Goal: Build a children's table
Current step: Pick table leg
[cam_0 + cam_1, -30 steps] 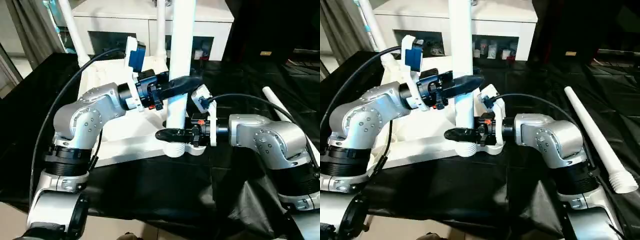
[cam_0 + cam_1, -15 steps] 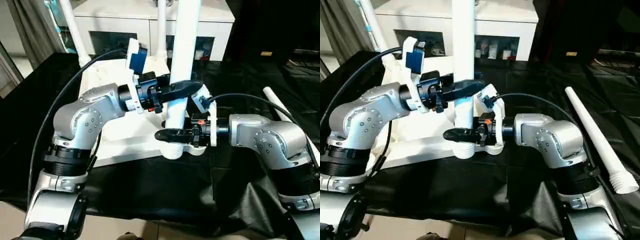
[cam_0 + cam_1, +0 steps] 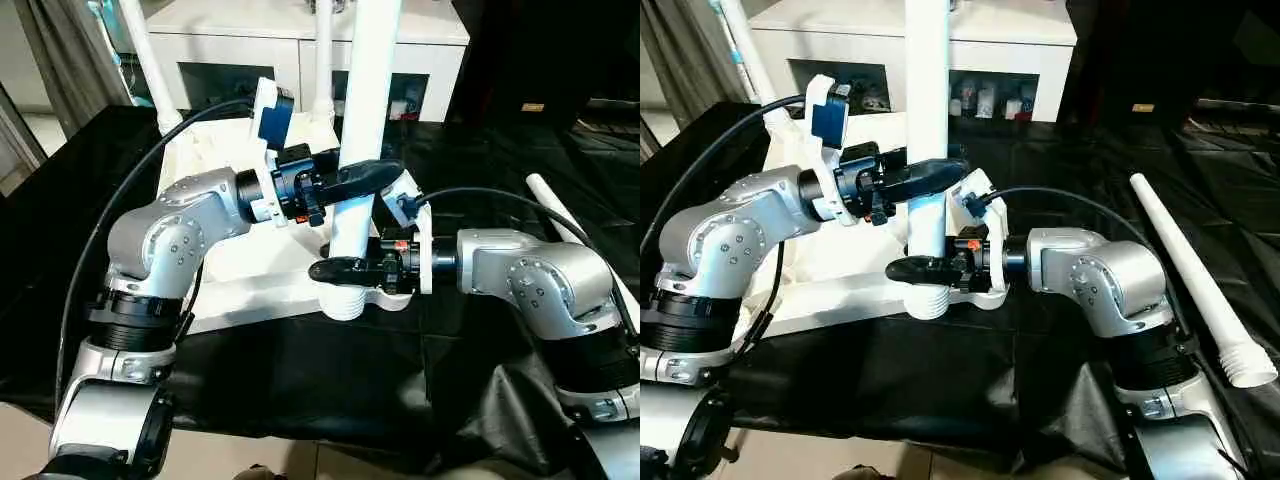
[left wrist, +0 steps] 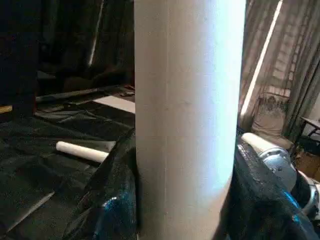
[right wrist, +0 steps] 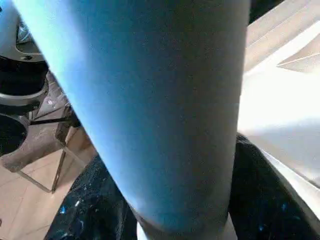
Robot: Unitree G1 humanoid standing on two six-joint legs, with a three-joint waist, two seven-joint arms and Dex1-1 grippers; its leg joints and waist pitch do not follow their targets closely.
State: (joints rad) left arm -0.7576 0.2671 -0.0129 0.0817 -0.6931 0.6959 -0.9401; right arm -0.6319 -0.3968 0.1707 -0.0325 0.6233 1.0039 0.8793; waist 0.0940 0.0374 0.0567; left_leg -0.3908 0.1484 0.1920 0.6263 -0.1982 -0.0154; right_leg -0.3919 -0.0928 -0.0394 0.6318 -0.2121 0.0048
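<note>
Between both grippers: one white tube leg (image 3: 367, 110) stood upright, its ribbed flared end low at the near corner of the table top (image 3: 240, 265).
Left gripper (image 3: 372, 176): fingers clamped on either side of the leg's shaft, above the right gripper; judged to steady the leg and keep it vertical.
Right gripper (image 3: 330, 269): black fingers closed around the leg just above its ribbed end, directly below the left gripper; judged to steer that end toward the corner socket (image 3: 385, 297).
Leg end: just beside or over the socket; whether it had entered could not be told.
Table top: lay underside up on the black cloth (image 3: 330, 370), beyond and below both grippers, so its sockets faced upward.
Fitted legs: two more legs (image 3: 322, 55) rose from the top's far side, well behind the left gripper.
Spare leg (image 3: 1185, 275): lay flat on the cloth, well off to the outer side of the right arm, within reach for later fitting.
Cabinet (image 3: 300, 40): stood behind the work, past the far legs; no part of the task.
</note>
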